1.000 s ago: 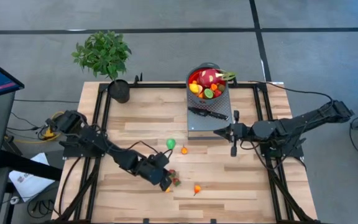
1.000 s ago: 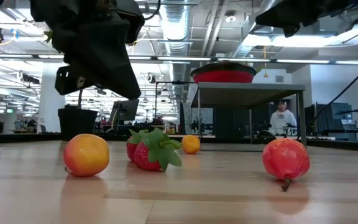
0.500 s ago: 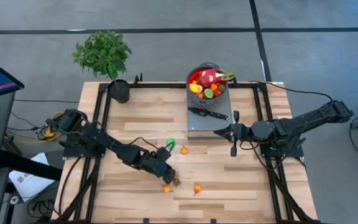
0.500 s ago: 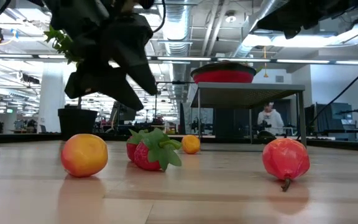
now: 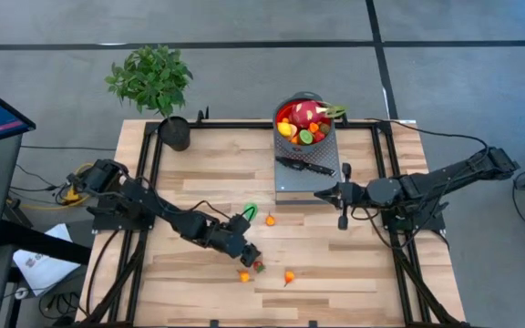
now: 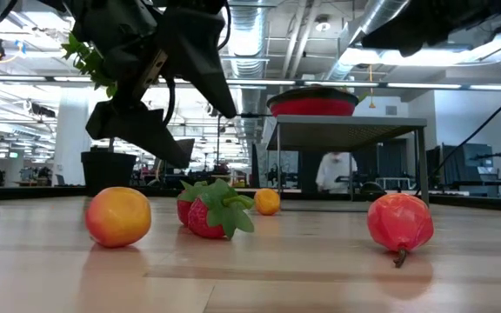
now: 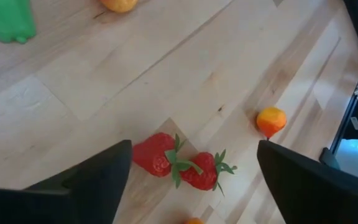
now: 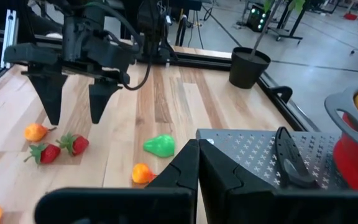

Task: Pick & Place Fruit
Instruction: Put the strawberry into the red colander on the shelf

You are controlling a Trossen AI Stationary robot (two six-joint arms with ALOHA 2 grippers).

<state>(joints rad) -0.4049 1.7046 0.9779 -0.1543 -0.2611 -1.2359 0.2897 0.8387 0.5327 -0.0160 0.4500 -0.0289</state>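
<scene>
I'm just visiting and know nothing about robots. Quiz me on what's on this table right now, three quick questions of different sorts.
1. True or false: the left gripper holds a strawberry.
2. The knife lies on: A) the wooden table B) the grey platform C) the bowl
3. Fill in: two ___ lie side by side below the left gripper.

Key:
1. False; it is open and empty.
2. B
3. strawberries
</scene>
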